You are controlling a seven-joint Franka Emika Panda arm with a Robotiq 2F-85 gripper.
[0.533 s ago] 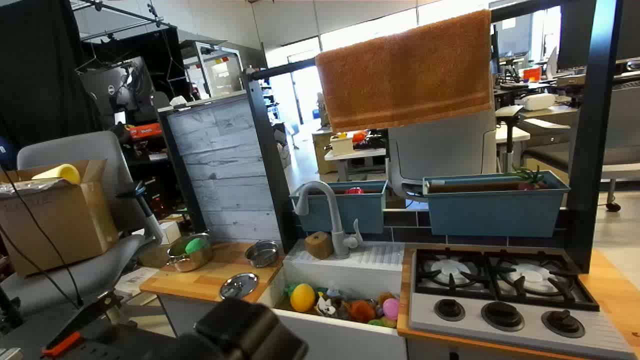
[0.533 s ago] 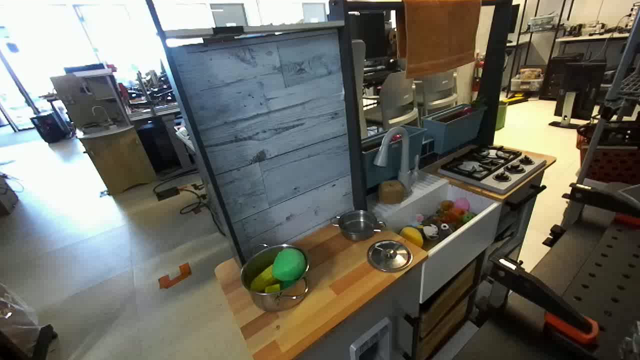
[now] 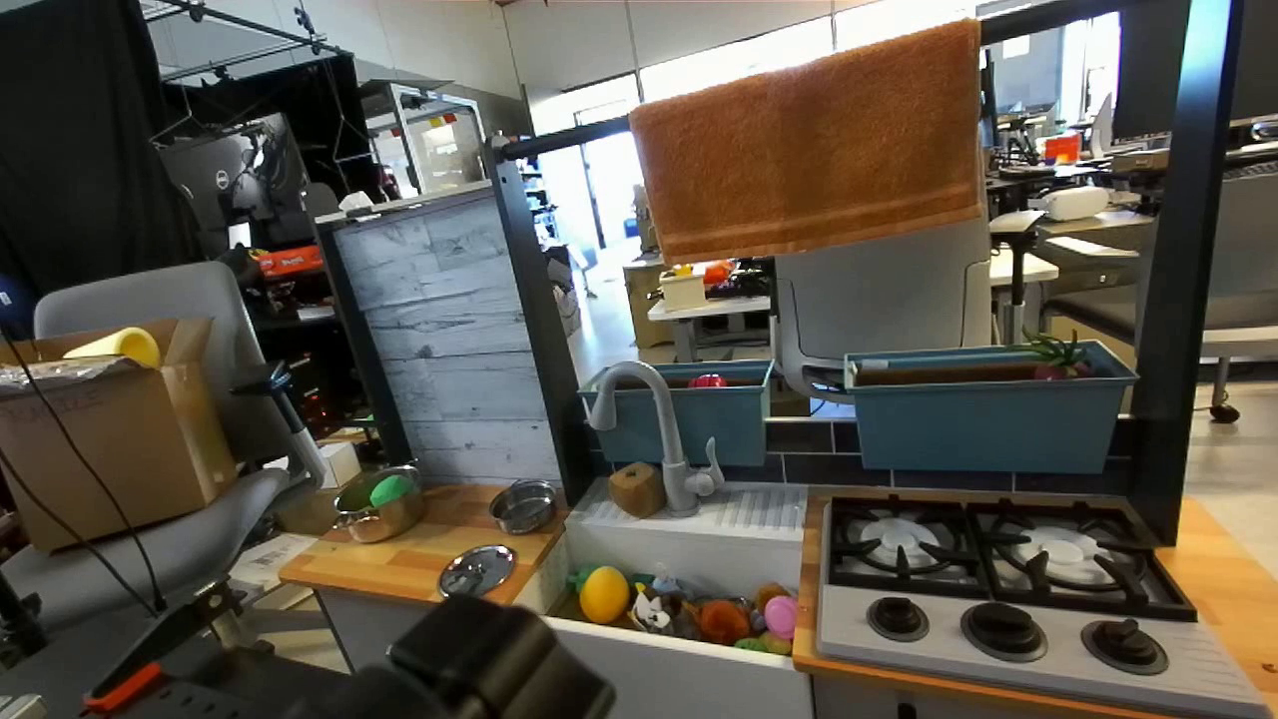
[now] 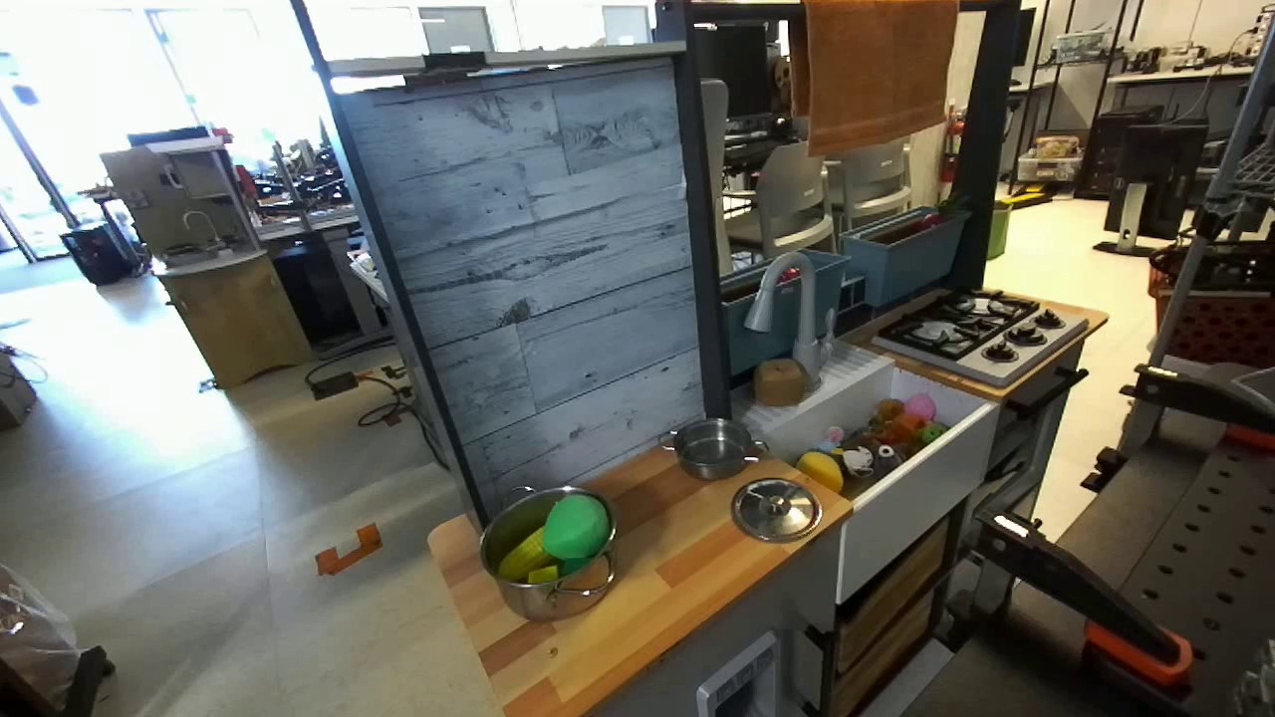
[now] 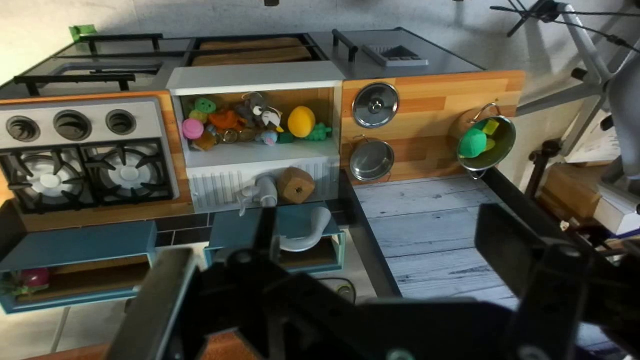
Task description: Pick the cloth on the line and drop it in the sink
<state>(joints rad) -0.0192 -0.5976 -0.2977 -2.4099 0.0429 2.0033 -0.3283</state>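
The white, straight-walled sink (image 3: 689,547) holds a jumble of toys (image 5: 254,103), among them a smooth yellow egg (image 5: 301,121) and a pink ball (image 5: 192,128). On the striped wooden counter (image 4: 647,558), a shiny metal pot (image 4: 538,603) carries a rounded green lump (image 4: 576,528) and a bumpy yellow cob (image 4: 523,558); a round lid (image 4: 772,518) lies just beside a shallow pan (image 4: 712,458). The cloth (image 3: 814,150), orange-brown and nubby, hangs folded over a dark bar (image 3: 569,138), higher than the sink, in both exterior views. In the wrist view, the pincer (image 5: 332,232) has its jaws spread wide apart.

Cloth (image 4: 879,80): top cut off in exterior view; wrist view: faucet (image 5: 318,226) partly hidden.
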